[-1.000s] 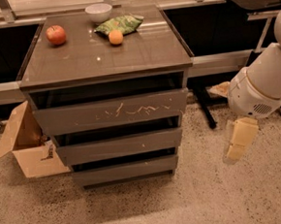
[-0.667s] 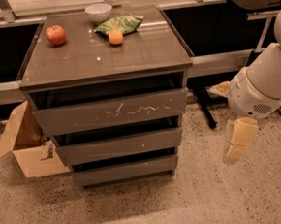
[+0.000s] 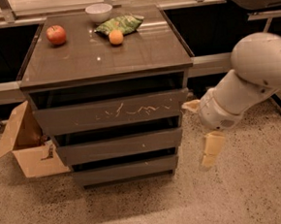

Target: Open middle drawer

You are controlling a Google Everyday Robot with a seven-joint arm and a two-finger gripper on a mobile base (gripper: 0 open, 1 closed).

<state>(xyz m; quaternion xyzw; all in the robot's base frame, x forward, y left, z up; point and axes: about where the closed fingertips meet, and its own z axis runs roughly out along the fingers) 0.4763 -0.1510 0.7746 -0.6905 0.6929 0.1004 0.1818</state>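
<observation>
Entry: approach step, no contact yet.

- The dark grey-brown three-drawer cabinet (image 3: 102,58) fills the centre of the camera view. The white robot arm (image 3: 254,76) comes in from 3 o'clock.
- Top front, the largest, with pale scratch marks (image 3: 114,112). Directly under it at 6 o'clock is the middle drawer (image 3: 119,147), a flat, handleless, dark front with a tiny white speck. We judge it unopened. The narrowest plain front (image 3: 125,170) lies below that.
- An open brown cardboard box (image 3: 24,142) stands on the floor at 9 o'clock of the drawers.
- The pale cream gripper (image 3: 211,149) hangs at 3 o'clock of the middle drawer, off the cabinet's right side and apart from it. It is released, not clenched. It carries nothing that we can see.
- On the top, toward 12 o'clock: green crinkled bag (image 3: 121,24), white bowl (image 3: 98,12), red apple (image 3: 56,35), small orange (image 3: 116,37).

Next move, our judgement: swing the gripper toward 9 o'clock to face the front, catch its upper edge through the dark gap above, then pull straight out. With no handle, a slip is the risk.
</observation>
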